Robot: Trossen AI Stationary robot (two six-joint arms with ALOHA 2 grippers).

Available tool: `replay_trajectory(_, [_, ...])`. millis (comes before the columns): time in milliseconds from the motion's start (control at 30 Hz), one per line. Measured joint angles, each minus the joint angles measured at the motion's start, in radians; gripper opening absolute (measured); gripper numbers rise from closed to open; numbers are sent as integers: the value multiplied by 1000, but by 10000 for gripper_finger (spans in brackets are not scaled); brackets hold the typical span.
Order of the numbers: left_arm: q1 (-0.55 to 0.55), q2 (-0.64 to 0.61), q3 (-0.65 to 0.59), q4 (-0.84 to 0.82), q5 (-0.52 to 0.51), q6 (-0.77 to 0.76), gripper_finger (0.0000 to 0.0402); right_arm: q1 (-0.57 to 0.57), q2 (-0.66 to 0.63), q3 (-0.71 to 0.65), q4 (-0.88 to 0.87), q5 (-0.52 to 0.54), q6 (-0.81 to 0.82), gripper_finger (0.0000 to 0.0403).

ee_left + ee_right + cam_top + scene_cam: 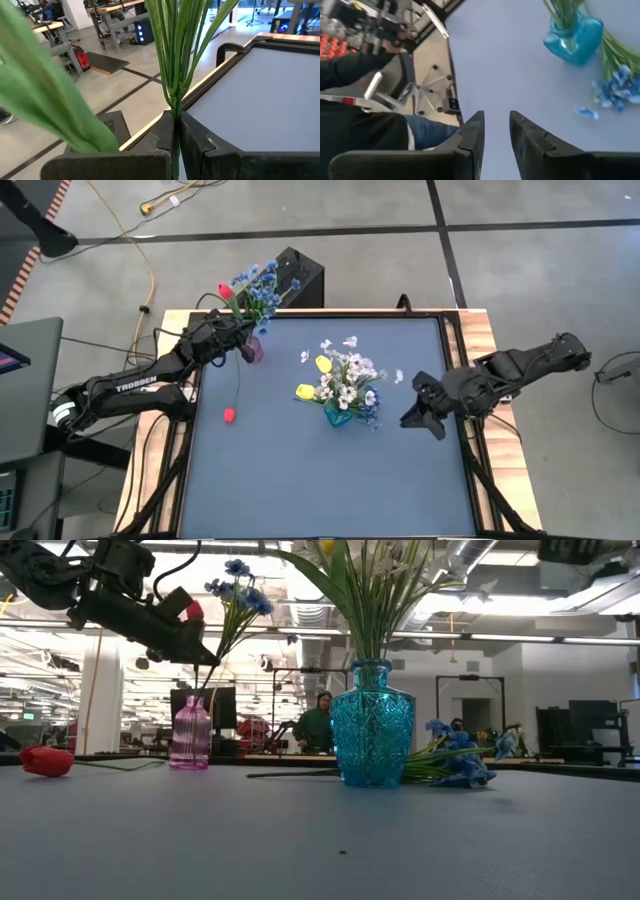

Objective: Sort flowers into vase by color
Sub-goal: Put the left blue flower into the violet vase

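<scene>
Green plastic stems looked light and springy, best pinched low on the stalk. From above, the left gripper point(243, 340) hovered over the pink vase point(253, 350); a red tulip point(229, 415) lay on the table point(300, 480), and blue sprigs point(372, 412) rested beside the blue vase point(338, 416). Left wrist: fingers point(195, 150) clamped a stem point(173, 75). Right wrist: the right gripper point(496, 131) stood partly open, empty.

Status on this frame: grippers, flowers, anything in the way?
Left gripper shut on flower stem above pink vase. Right gripper empty, partly open, beside blue vase. Red tulip loose on table.
</scene>
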Motion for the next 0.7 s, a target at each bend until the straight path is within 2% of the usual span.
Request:
replay_trajectory(200, [0,0,-9,-16,-9,8,0,0,-2,0,46,3,-26,115])
replay_trajectory(467, [0,-2,-129,153,-41,-34,0,0,-2,0,52,3,-21,115])
replay_trajectory(700, [0,-2,-137,137,-65,-26,0,0,-1,0,57,-1,-18,115])
